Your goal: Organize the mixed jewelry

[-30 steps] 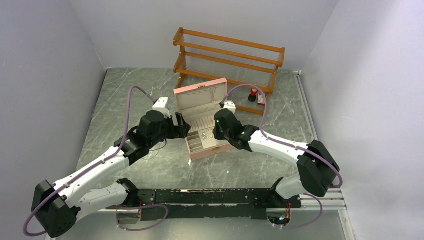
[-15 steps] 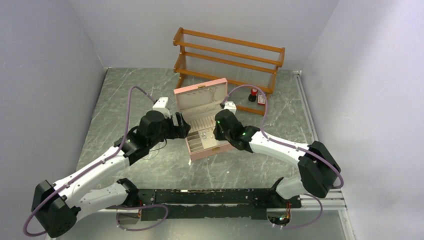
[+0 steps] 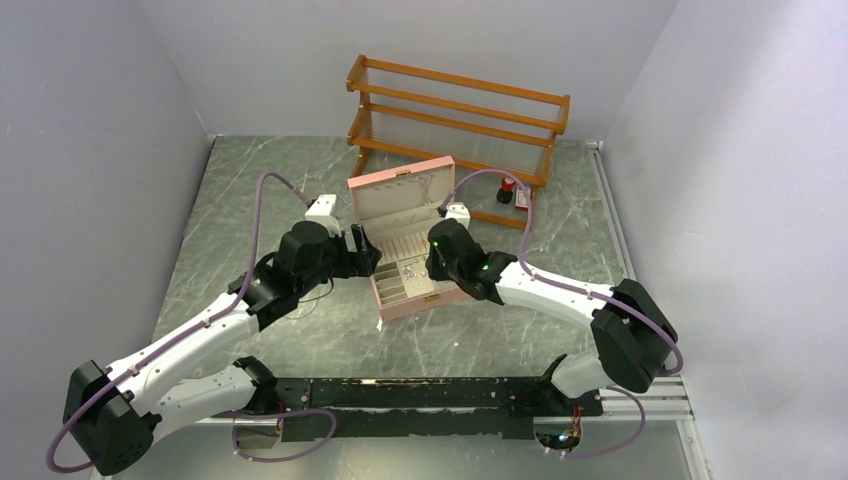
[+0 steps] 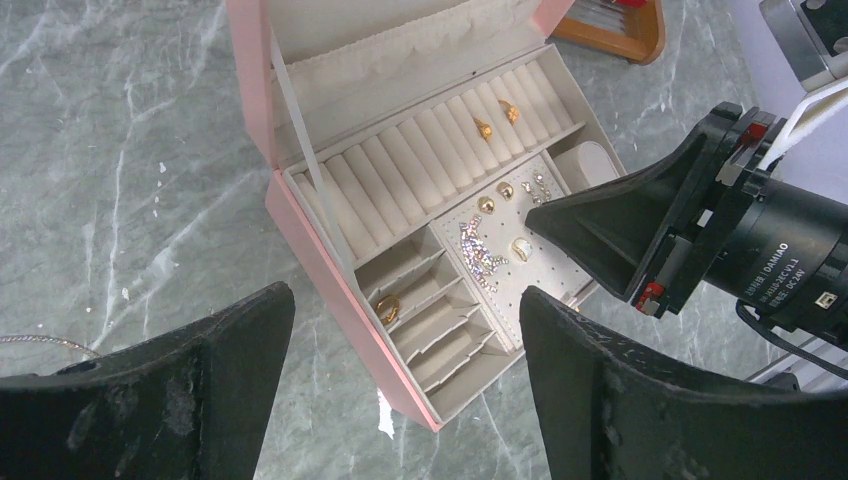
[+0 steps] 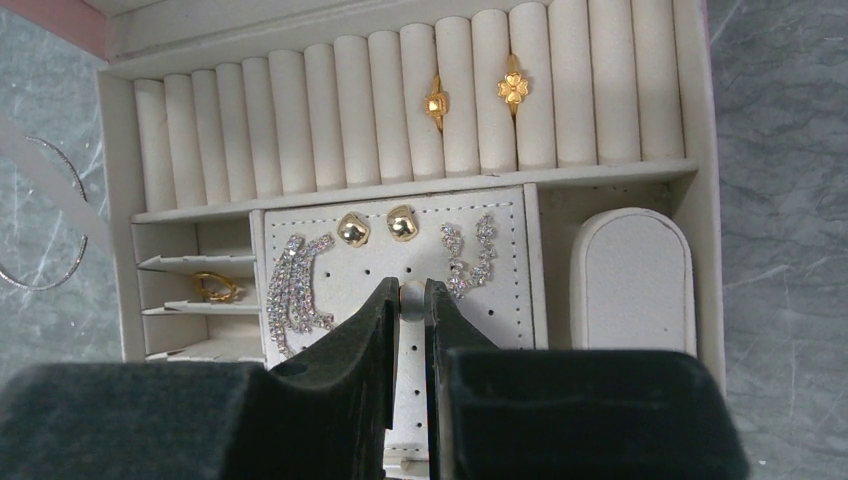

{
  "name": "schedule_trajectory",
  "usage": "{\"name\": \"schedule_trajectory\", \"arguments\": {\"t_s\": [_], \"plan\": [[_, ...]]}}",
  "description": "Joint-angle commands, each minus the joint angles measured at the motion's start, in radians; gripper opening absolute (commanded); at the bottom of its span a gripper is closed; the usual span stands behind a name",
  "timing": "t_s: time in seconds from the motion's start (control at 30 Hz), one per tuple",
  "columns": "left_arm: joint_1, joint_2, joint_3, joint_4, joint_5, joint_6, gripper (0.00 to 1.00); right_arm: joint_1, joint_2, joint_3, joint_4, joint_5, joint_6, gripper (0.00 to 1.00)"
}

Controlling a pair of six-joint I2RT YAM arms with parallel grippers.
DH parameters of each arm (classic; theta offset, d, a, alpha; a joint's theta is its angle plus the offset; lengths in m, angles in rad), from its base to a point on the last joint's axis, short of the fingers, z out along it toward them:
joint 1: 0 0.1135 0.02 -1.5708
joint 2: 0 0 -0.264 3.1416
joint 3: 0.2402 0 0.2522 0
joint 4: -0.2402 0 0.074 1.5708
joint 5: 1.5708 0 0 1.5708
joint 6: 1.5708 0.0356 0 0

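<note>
**Stud (image 5: pixel 411 297) pinched over pink box (image 4: pixel 250 70)**
Right gripper (image 5: pixel 410 300) squeezes the tiny pale stud over the holey cream pad (image 5: pixel 500 300). Gold rings (image 5: pixel 513 88) sit in soft rolls (image 5: pixel 290 120) at 12 o'clock. Left gripper (image 4: pixel 400 310) gapes wide. Silver chain (image 5: pixel 83 240) lies outside, 9 o'clock.

Pink jewellery box (image 3: pixel 415 268) central on grey marbled table (image 3: pixel 250 190); two-tier wooden rack (image 3: pixel 455 110) behind it; right wrist view: cream ring rolls (image 5: pixel 300 120) across the box's rear, two gold rings (image 5: pixel 435 103) on them; perforated cream earring pad (image 5: pixel 505 300) in front, two gold studs (image 5: pixel 352 228) along its rear edge, small pale stud (image 5: pixel 411 300) between the fingertips of the right gripper (image 5: pixel 411 292); third gold ring (image 5: pixel 215 288) in slots (image 5: pixel 185 262) left of the pad; thin silvery chain (image 5: pixel 82 235) on the table left of the box.
</note>
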Motion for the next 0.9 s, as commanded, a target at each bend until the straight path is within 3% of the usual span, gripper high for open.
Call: {"name": "schedule_trajectory", "arguments": {"t_s": [0.0,0.37,0.87], "plan": [[-0.003,-0.015,0.003,0.014,0.011,-0.003,0.87,0.005,0.006,-0.016,0.011,-0.001,-0.022,0.10],[-0.003,-0.026,-0.002,0.012,0.008,-0.007,0.87,0.005,-0.003,-0.043,0.022,-0.042,-0.114,0.23],[-0.003,-0.049,0.014,-0.064,-0.028,-0.053,0.87,0.004,-0.076,-0.002,-0.017,-0.047,-0.048,0.43]]}}
